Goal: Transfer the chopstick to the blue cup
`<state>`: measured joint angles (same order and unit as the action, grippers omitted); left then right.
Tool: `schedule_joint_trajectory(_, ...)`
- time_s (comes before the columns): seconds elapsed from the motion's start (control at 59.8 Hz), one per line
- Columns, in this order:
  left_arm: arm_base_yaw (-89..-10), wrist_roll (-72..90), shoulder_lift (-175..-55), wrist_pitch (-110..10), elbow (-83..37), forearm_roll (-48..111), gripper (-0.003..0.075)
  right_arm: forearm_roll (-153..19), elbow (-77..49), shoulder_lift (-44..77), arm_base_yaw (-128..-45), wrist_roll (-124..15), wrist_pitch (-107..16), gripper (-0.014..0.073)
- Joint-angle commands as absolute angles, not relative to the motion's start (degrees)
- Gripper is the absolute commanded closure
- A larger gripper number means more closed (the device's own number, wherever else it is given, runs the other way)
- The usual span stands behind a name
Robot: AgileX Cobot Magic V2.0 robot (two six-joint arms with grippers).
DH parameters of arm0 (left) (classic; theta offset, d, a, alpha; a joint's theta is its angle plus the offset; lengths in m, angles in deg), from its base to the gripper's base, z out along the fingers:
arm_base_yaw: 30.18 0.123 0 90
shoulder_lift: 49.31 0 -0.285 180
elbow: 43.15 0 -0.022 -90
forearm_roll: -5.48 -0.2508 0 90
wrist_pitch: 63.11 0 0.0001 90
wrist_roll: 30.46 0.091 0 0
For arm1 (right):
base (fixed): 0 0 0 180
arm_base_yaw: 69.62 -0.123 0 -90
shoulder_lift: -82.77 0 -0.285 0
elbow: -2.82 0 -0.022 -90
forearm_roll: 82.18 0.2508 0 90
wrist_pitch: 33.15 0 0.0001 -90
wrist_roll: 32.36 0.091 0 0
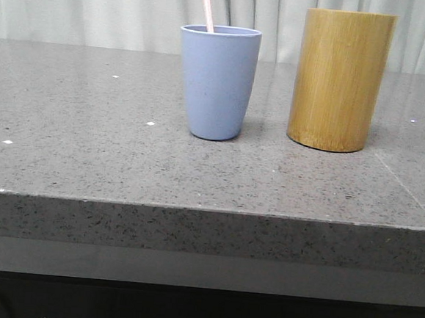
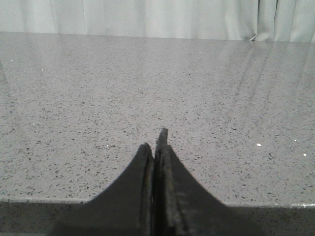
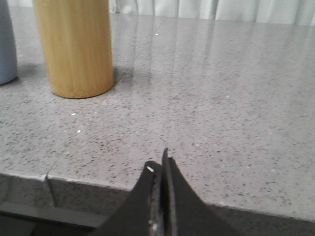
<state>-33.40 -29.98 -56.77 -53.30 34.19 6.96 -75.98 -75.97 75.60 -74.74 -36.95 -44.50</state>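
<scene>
Already the pale pink chopstick (image 1: 207, 7) stands inside the blue cup (image 1: 217, 82), a matte periwinkle tumbler, leaning slightly left; its upper end is cut off by the frame and its lower part is hidden by the cup wall. Just beside the cup stands a taller bamboo cylinder (image 1: 340, 79). Both the left tool (image 2: 156, 142) and right tool (image 3: 158, 162) are clenched, empty, at the speckled grey stone desk (image 1: 87, 156) edge. Pale curtains (image 1: 85, 5) hang behind.

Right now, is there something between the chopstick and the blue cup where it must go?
No, nothing visible. The chopstick already stands inside the blue cup, leaning out over its rim. The bamboo holder stands apart, to the robot's right of the cup.
</scene>
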Motion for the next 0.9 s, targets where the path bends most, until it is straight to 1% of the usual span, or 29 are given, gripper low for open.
schedule_joint_trajectory(0.0, -33.26, -30.46, -55.49, -58.31, 34.57, 7.46, 0.0739, -75.77, -75.7, 76.74, -72.9, -37.13, -39.43, 0.0694)
schedule_joint_trajectory(0.887, -33.26, -30.46, -55.49, -58.31, 34.57, 7.46, 0.0739, -75.77, -75.7, 76.74, -72.03, -37.13, -39.48, 0.0694)
